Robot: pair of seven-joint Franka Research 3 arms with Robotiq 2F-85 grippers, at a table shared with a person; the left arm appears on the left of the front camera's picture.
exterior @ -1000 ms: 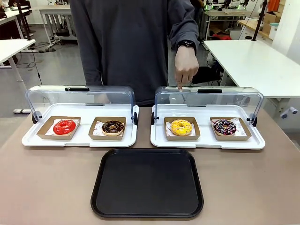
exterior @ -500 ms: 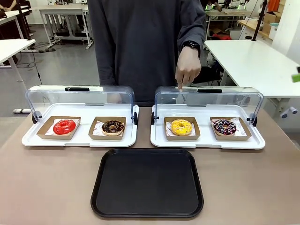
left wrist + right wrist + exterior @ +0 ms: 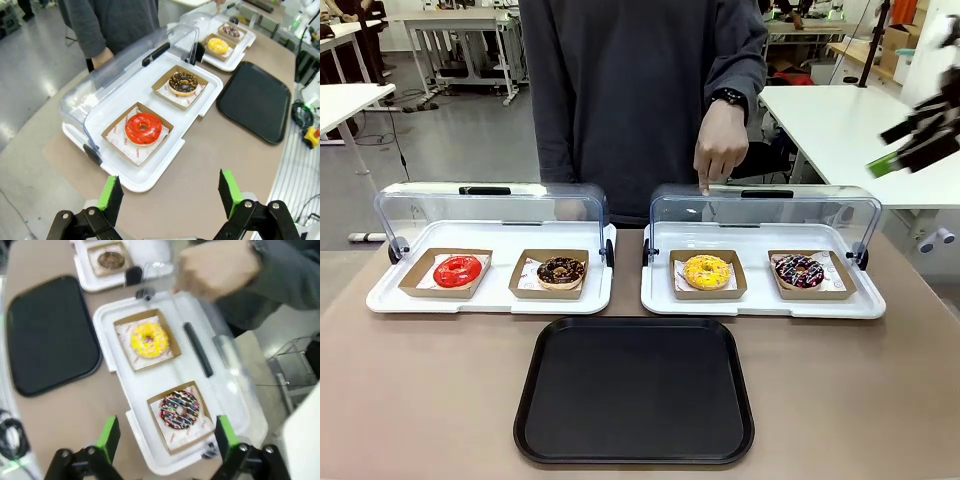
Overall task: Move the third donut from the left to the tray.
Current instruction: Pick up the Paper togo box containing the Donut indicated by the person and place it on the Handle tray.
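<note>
Third donut (image 3: 149, 340) sits ahead of my wide-open right hand (image 3: 166, 427); my left hand (image 3: 169, 180) is spread wide too, the tray (image 3: 254, 100) ahead to its right.

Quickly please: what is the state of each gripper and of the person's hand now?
Left gripper: open, holding nothing.
Right gripper: open, holding nothing.
Person's hand: holds nothing, one finger pointing down at the clear lid.

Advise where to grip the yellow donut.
Probably the holder, not the donut: pinch its near wall from above. It lies flat in the white tray, and the lid is swung back, so top and front are open.
</note>
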